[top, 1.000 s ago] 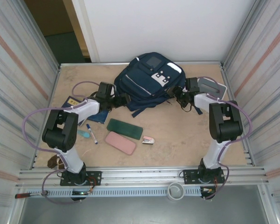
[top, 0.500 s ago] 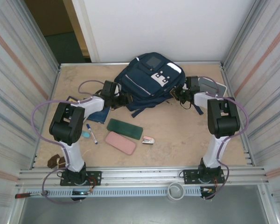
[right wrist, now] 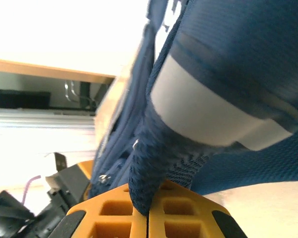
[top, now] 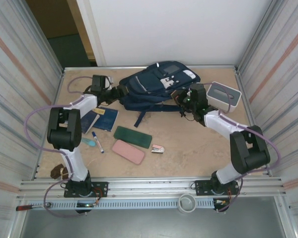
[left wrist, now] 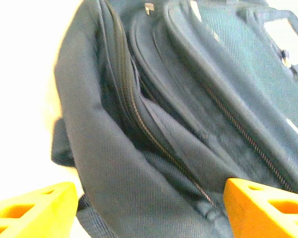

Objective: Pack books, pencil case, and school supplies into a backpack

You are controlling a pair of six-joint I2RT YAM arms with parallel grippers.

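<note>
1. Pale wooden bench (top: pixel 198 144), walled on three sides.

2. Large navy-blue fabric backpack (top: pixel 156 85) with white patches and a grey square patch, lying at the middle of the far edge. Everything to be packed lies outside it. Step in hand, as judged: the bag is being steadied and its mouth found. The next move calls for parting the zipped folds (left wrist: pixel 154 139) wide enough to take a flat item. Whether any compartment is already open cannot be told.

3. Right end effector (right wrist: pixel 148 204), at the backpack's right side (top: pixel 182 99): fingers fully together, pinching a dark blue woven strap (right wrist: pixel 144 173) of the bag.

4. Left end effector (left wrist: pixel 149 193), at the bag's left side (top: pixel 120 92): fingers spread wide, straddling the zip fold, nothing clamped.

5. Dark green oblong case (top: pixel 132 137) and pink oblong case (top: pixel 128 151), mid-bench; either may be the pencil case.

6. Two thin navy booklets (top: pixel 105 119), towards the left edge.

7. White box with grey top (top: pixel 223 94), far right corner.

8. Pen with blue cap (top: pixel 97 141), just left of the green case.

9. Small pink-and-silver stapler (top: pixel 158 148), just beside the pink case.
</note>
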